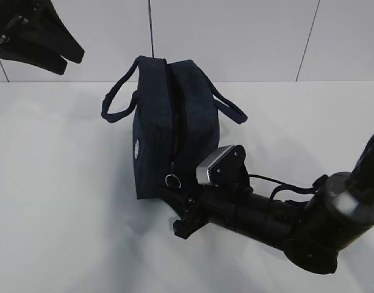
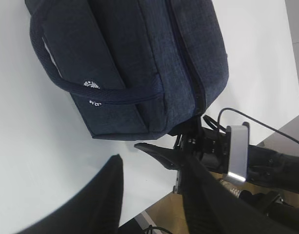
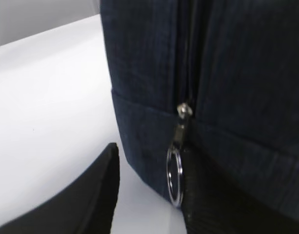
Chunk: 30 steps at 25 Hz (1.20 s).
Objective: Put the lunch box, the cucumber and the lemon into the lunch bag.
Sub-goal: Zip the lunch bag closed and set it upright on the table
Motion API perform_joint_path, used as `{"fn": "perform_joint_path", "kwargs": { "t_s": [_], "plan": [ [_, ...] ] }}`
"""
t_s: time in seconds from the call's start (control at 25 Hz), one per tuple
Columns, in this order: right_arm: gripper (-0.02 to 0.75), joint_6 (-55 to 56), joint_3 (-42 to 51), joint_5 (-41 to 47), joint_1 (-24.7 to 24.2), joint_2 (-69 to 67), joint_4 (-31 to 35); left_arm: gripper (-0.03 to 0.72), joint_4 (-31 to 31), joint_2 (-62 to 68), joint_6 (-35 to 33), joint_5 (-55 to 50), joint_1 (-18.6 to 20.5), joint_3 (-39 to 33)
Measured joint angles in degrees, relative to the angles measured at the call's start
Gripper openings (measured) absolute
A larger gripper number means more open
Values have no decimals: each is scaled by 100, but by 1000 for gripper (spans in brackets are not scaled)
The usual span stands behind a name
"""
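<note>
The smooth white table (image 1: 64,201) carried the lunch bag (image 1: 159,131), a boxy navy woven-fabric case standing at centre, its padded loop handles drooping toward nine and three o'clock. At its five o'clock the right gripper (image 1: 174,210), matte black, stood partly open and empty, one finger against the bag's end. The left gripper (image 1: 37,52) hung at eleven o'clock, partly open, empty. The silver ring pull (image 3: 174,176) dangled from the zipper.

Black arms (image 1: 278,220), silver wrist camera (image 1: 212,168), black cables (image 1: 278,183)
</note>
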<state>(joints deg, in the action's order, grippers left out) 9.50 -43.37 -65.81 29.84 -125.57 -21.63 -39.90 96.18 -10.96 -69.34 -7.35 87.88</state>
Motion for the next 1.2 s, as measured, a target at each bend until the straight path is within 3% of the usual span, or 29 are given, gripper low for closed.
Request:
{"fn": "perform_joint_path", "kwargs": {
  "t_s": [0.64, 1.2],
  "plan": [
    [299, 0, -103, 11, 0, -132, -16, 290, -22, 0, 0, 0, 0, 0],
    [48, 74, -103, 11, 0, -132, -16, 290, 142, 0, 0, -45, 0, 0]
  ]
}}
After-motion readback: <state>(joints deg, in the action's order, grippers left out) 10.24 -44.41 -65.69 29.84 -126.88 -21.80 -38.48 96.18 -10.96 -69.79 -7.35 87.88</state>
